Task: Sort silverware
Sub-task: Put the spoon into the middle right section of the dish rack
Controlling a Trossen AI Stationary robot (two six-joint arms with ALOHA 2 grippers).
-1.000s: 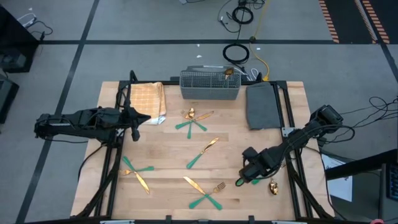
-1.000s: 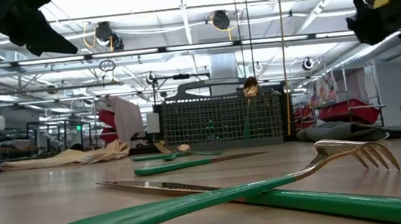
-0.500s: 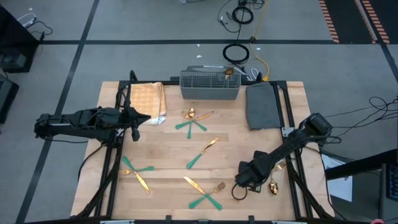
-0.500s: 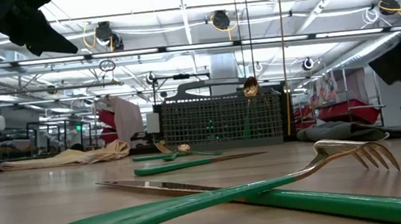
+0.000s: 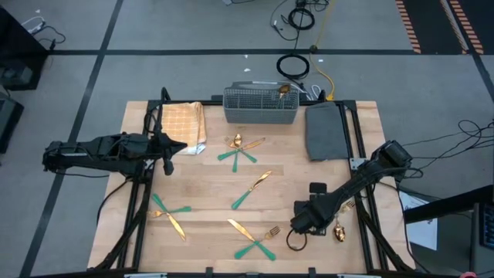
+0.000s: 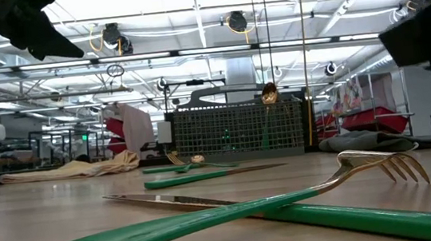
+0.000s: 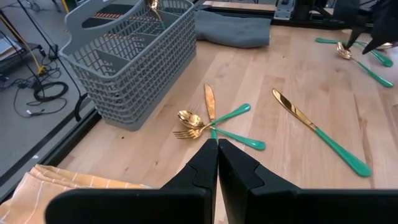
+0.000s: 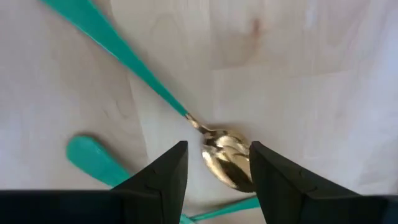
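Gold-headed, teal-handled silverware lies scattered on the wooden table: a crossed cluster (image 5: 239, 148) (image 7: 214, 124), a knife (image 5: 253, 188), a pair (image 5: 170, 213), and a knife and fork (image 5: 255, 238) (image 6: 380, 163). One piece stands in the grey basket (image 5: 261, 106). My right gripper (image 5: 302, 225) (image 8: 217, 154) is open, pointing down near the table's right near corner. Its fingers stand on either side of a gold spoon's bowl (image 8: 229, 160). More teal handles (image 8: 93, 158) lie beside it. My left gripper (image 5: 181, 147) (image 7: 217, 144) is shut and waits above the tan cloth's edge.
The tan checked cloth (image 5: 184, 123) lies at the far left and a folded grey cloth (image 5: 325, 131) at the far right beside the basket. Another gold spoon (image 5: 339, 231) lies by the table's right edge. Bare wood shows in the middle (image 5: 208, 185).
My right gripper has turned, its fingers staying in nearly the same place. It is over the spoons at the right near corner and now covers the teal handle that showed beside it.
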